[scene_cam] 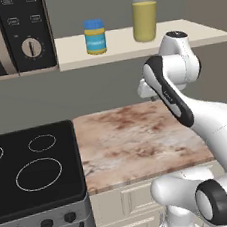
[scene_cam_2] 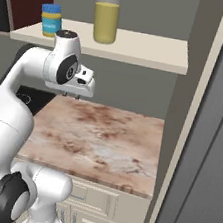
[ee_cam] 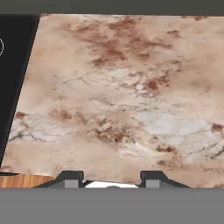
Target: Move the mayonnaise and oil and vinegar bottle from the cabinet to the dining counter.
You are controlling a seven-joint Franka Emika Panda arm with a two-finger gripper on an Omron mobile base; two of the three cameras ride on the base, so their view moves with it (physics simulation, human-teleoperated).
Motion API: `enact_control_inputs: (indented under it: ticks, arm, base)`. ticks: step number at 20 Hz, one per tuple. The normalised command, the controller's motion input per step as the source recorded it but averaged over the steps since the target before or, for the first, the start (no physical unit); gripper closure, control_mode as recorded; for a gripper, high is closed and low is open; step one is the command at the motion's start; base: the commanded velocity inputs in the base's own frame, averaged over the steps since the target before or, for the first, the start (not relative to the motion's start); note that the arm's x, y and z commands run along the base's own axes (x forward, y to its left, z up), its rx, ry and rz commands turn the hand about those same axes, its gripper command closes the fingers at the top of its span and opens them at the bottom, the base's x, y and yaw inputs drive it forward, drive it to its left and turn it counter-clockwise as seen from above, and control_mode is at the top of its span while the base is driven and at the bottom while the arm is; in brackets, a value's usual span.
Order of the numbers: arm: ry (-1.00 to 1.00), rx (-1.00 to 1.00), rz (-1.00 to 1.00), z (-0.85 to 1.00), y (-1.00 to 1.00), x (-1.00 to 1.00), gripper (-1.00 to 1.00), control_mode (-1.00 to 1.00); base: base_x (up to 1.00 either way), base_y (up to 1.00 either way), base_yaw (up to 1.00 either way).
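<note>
Marbled bench is faced by the jaws, spread apart and empty, poised for reaching; mayonnaise and oil and vinegar bottle are left upright on the cabinet shelf above.

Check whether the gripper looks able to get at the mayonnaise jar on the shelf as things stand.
Probably yes. The mayonnaise jar stands near the shelf's front edge, apart from the oil and vinegar bottle, with nothing before it. The gripper hangs below shelf level, pointing down at the worktop, so it must rise and turn.
</note>
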Motion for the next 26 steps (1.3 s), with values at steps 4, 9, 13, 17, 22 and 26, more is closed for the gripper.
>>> enact_control_inputs:
  ticks: [4, 9, 13, 17, 22, 26]
  arm:
    - [-0.12, 0.0, 0.02, 0.02, 0.11, -0.24, -1.0, -1.0]
    - [-0.47, -0.07, 0.02, 0.23, 0.06, -0.61, -1.0, -1.0]
    - [-0.42, -0.02, -0.02, 0.71, -0.3, -0.22, -1.0, -1.0]
    - [-0.4, 0.0, -0.05, 1.0, -0.27, -0.05, -1.0, -1.0]
    - [-0.28, 0.01, -0.1, 1.0, -0.15, 0.01, -1.0, -1.0]
    - [-0.14, 0.07, -0.13, 1.0, -0.08, 0.28, -1.0, -1.0]
  base:
    - [0.0, 0.0, 0.0]
    - [0.0, 0.0, 0.0]
    - [0.0, 0.0, 0.0]
    - [0.0, 0.0, 0.0]
    - [0.0, 0.0, 0.0]
    - [0.0, 0.0, 0.0]
